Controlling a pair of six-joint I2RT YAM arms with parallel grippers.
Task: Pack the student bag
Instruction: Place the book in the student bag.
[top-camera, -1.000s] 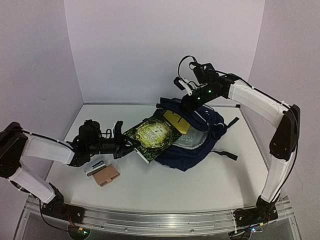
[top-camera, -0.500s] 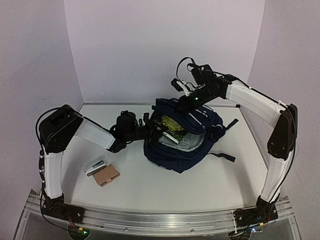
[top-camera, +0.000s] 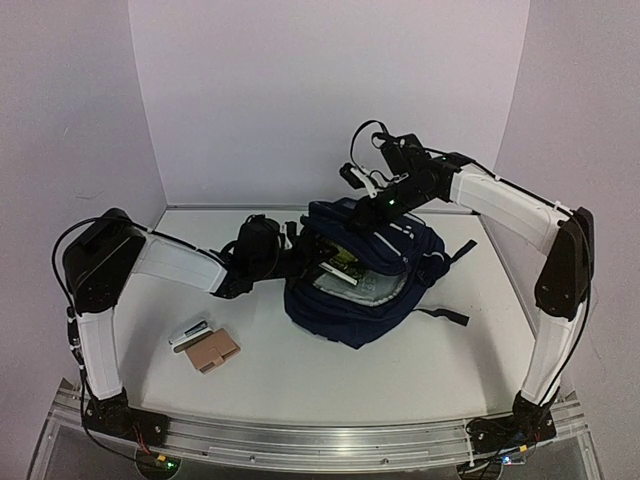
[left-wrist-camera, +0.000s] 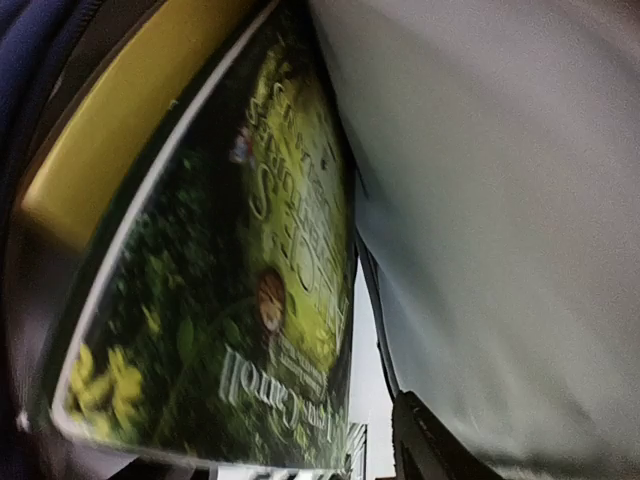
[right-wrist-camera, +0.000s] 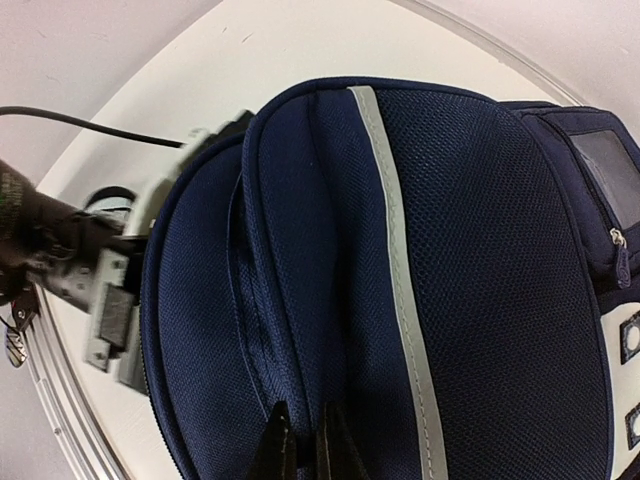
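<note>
Lavender walls (top-camera: 300, 100) close in a white worktop (top-camera: 420, 370). Right tool (right-wrist-camera: 303, 452) reaches in from the far right. Its fingertips are together, clamped on a fold of navy fabric at the top of the student bag (right-wrist-camera: 480, 250). In the top view it sits at the bag's far upper edge and holds that edge up. A grey stripe (right-wrist-camera: 395, 260) runs down the bag panel just beside the pinched fold.

Left tool (top-camera: 300, 254) is pushed into the bag's open mouth from the left side. It is apart: the bag rim hides the tips in the top view, but the wrist view shows two dark fingertips, well apart, at its bottom edge. Right in front of that camera is a book (left-wrist-camera: 230, 300) with a green leafy cover and white edge, tilted inside the bag. It lies between a yellow item (left-wrist-camera: 130, 130) and pale grey lining (left-wrist-camera: 500, 200). Whether the fingers touch the book is unclear; the frame is blurred.

The bag lies mid-worktop, nearer the far edge, slightly right of centre, with its mouth facing left. A black strap (top-camera: 445, 312) trails toward the right edge. Toward the near left corner, well apart from the bag, lies a tan wallet (top-camera: 212, 350). A small silver stick (top-camera: 188, 333) is just beside it on the far-left side.
</note>
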